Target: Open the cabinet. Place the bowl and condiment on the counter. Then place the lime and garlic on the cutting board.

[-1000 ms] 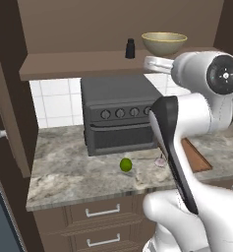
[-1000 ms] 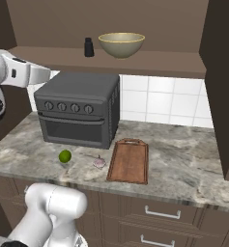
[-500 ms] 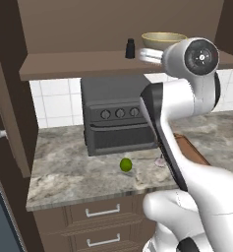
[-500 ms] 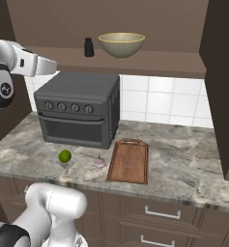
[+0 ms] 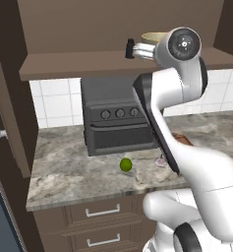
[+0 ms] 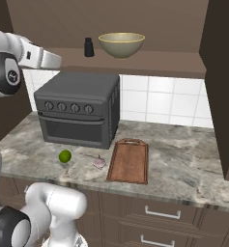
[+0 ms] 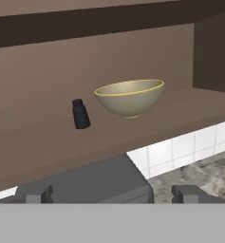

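Note:
The cabinet (image 6: 221,82) stands open, its shelf (image 6: 154,64) bare to view. On that shelf sit the pale olive bowl (image 6: 121,44) (image 7: 129,97) and, left of it, the small dark condiment (image 6: 89,47) (image 7: 79,114) (image 5: 130,48). My gripper (image 7: 112,194) is open with nothing between its fingers, raised in front of the shelf and well short of both. In the right base view the gripper (image 6: 56,60) hangs left of the condiment. The lime (image 6: 64,156) (image 5: 126,165) and garlic (image 6: 100,163) (image 5: 160,161) lie on the counter (image 6: 183,159), left of the cutting board (image 6: 130,160).
A dark grey toaster oven (image 6: 79,108) (image 5: 118,118) stands on the counter under the shelf, behind the lime. White tiles back the counter. Drawers with short silver handles (image 6: 158,212) run below the edge. The arm's wrist (image 5: 183,47) hides most of the bowl in the left base view.
The arm has risen, and the hand has lifted toward shelf height and moved closer to the shelf. The jaws have stayed open. Nothing on the shelf or counter has moved.

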